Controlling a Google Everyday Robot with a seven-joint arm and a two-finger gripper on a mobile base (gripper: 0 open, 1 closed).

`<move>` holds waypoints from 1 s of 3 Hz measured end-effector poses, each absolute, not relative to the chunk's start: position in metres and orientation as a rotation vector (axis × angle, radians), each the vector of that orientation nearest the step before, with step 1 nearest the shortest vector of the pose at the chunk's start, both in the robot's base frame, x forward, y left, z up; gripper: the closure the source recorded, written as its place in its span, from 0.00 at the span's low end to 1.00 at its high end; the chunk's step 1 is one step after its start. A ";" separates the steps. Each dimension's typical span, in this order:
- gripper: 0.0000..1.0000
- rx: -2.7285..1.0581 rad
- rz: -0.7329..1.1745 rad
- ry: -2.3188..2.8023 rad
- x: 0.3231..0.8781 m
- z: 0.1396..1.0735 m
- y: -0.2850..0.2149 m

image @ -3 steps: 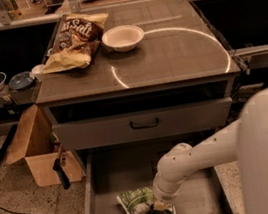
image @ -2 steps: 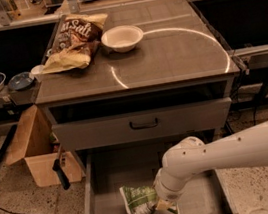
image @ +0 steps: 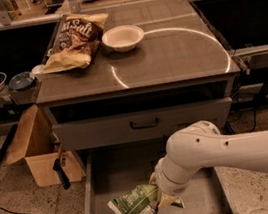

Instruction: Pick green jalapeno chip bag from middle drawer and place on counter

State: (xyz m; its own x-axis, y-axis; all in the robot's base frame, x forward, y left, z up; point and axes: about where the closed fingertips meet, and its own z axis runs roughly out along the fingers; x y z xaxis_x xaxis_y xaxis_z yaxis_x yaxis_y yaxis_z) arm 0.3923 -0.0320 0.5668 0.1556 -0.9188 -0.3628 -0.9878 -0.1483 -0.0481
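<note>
The green jalapeno chip bag (image: 138, 208) hangs tilted over the front left of the open middle drawer (image: 114, 175), lifted off its grey floor. My gripper (image: 161, 196) is shut on the bag's right end, at the tip of the white arm that reaches in from the right. The fingers are mostly hidden behind the bag and wrist. The counter (image: 175, 47) lies above, grey-brown with a pale curved arc mark.
On the counter stand a brown-and-yellow "Salt" bag (image: 77, 39) at the back left and a white bowl (image: 123, 38) beside it. A grey drawer front with a black handle (image: 144, 124) sits above the open drawer. A cardboard box (image: 40, 154) stands on the floor at the left.
The bag has risen off the drawer floor and swung leftward in my gripper. The arm has lifted and stretched lower across the right of the view.
</note>
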 end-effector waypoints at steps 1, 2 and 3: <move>1.00 -2.163 0.358 1.851 0.393 0.576 -0.029; 1.00 -2.178 0.309 1.844 0.401 0.607 -0.023; 1.00 -2.208 0.120 1.810 0.425 0.675 -0.015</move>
